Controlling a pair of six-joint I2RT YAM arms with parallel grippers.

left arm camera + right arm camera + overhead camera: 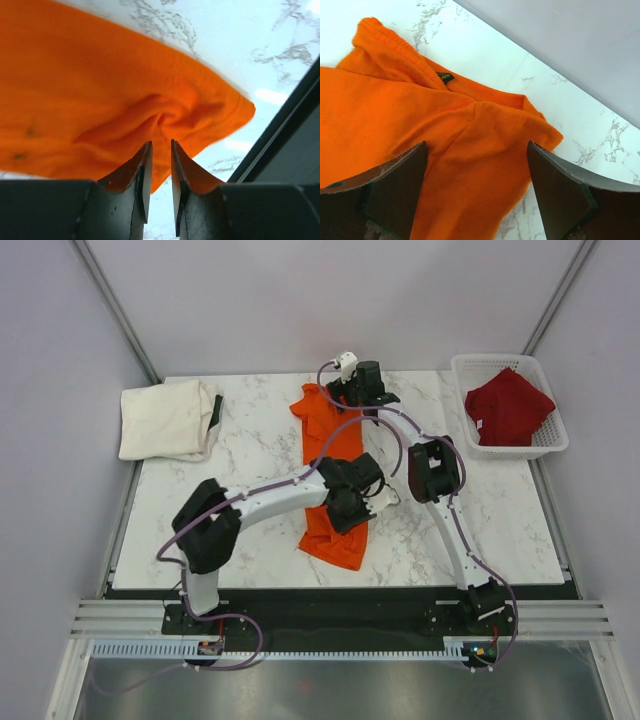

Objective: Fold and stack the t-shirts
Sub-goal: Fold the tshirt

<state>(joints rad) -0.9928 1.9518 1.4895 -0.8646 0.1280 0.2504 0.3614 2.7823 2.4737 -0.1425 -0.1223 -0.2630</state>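
Note:
The bright orange t-shirt (325, 435) lies as a long narrow strip down the middle of the marble table. My left gripper (378, 502) sits at its right edge near the front, jaws nearly together. In the left wrist view the orange cloth (100, 90) lies puckered below the left gripper (161, 143), with nothing between the tips. My right gripper (337, 393) hovers open over the far collar end; the shirt (420, 125) lies flat below the right gripper (476, 145). A folded cream-white t-shirt (165, 420) rests at the back left. The dark red t-shirt (508, 405) is crumpled in the basket.
A white lattice basket (556, 445) stands at the back right corner. Bare marble table (250, 450) lies between the cream and orange shirts. The right arm's elbow (433, 470) hangs just right of the orange strip. Grey walls close in the back and sides.

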